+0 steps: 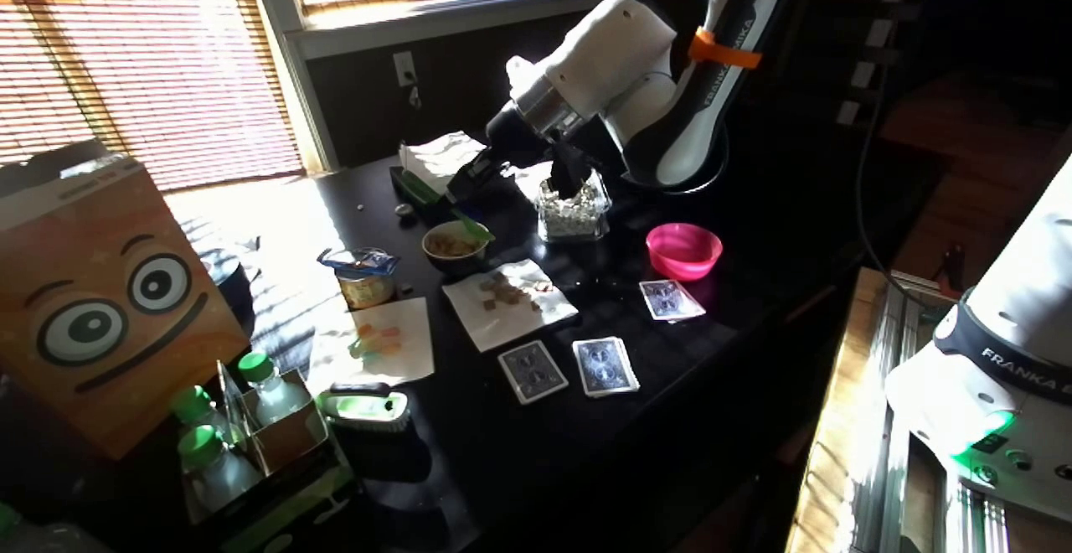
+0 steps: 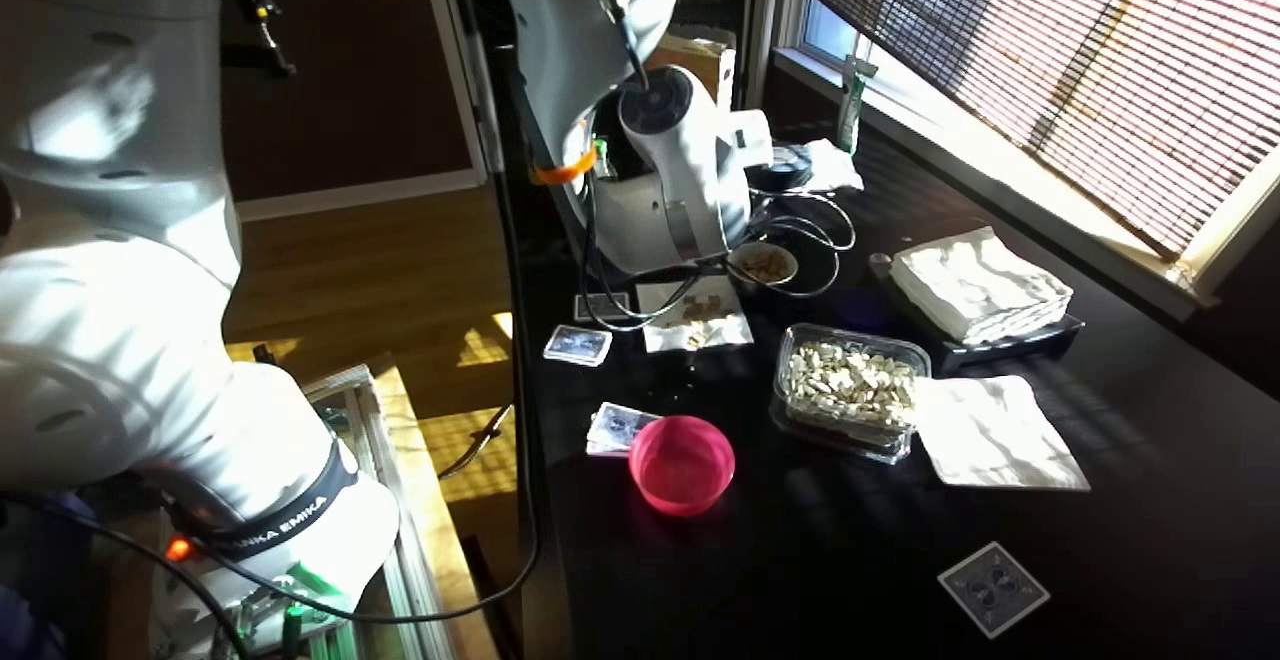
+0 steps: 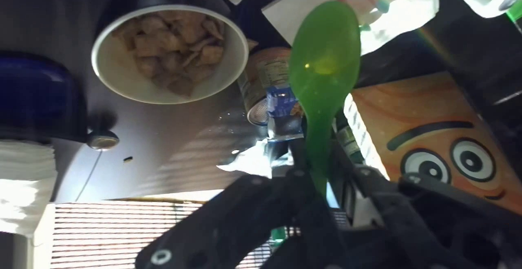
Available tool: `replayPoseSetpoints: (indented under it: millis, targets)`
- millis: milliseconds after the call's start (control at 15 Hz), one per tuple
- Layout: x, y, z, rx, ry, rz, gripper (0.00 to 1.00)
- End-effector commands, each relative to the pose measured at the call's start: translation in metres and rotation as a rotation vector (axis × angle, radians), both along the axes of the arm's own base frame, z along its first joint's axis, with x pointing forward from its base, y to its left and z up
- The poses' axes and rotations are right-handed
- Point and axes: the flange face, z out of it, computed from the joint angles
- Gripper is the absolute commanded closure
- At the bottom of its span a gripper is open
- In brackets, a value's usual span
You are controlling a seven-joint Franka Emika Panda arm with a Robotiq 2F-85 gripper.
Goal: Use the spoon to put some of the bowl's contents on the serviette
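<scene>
My gripper (image 3: pixel 318 159) is shut on the handle of a translucent green spoon (image 3: pixel 326 53). The spoon's visible face looks bare. In the wrist view the pale bowl (image 3: pixel 126 79) holds brown square bits and sits left of the spoon's head. An exterior view shows the spoon's head (image 1: pixel 474 226) at the rim of the bowl (image 1: pixel 444 256), with my gripper (image 1: pixel 456 191) above and behind; contact there I cannot tell. Beside the bowl lies the white serviette (image 1: pixel 476 327), brown bits at its middle. Elsewhere, the arm hides gripper and spoon, but the serviette (image 2: pixel 662 325) and bowl (image 2: pixel 735 272) show.
Near the bowl stands a can (image 1: pixel 366 292) with a blue packet on top. A clear dish of white pieces (image 2: pixel 850 385), a pink bowl (image 2: pixel 682 465) and playing cards (image 1: pixel 533 371) lie around. An orange box (image 1: pixel 109 302) and a bottle carrier (image 1: pixel 289 436) stand farther off.
</scene>
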Motion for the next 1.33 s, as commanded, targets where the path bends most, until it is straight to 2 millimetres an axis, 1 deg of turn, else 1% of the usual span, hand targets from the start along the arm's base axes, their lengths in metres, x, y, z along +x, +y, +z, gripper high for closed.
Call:
replayPoseSetpoints:
  millis: [0,133,333,400,467,533,733,867,1000,1067,1133,1200,1267]
  targets:
    - [-0.011,0.014,0.018,-0.134,0.101,-0.116,0.96]
    - [-0.014,0.022,0.006,-0.194,0.176,-0.183,0.96]
    - [-0.026,0.036,-0.02,-0.268,0.32,-0.242,0.96]
    - [-0.028,0.038,-0.026,-0.281,0.376,-0.266,0.96]
    - [-0.03,0.037,-0.029,-0.286,0.435,-0.294,0.96]
    - [-0.03,0.036,-0.026,-0.285,0.482,-0.327,0.96]
    - [-0.02,0.028,-0.003,-0.273,0.517,-0.39,0.96]
    - [-0.013,0.017,0.006,-0.275,0.553,-0.453,0.96]
    - [-0.007,0.001,0.014,-0.272,0.586,-0.518,0.96]
    - [-0.006,-0.013,0.007,-0.29,0.62,-0.572,0.96]
    - [-0.006,-0.022,0.005,-0.302,0.639,-0.597,0.96]
    - [-0.005,-0.026,0.007,-0.288,0.655,-0.609,0.96]
    - [-0.004,-0.033,0.002,-0.285,0.678,-0.632,0.96]
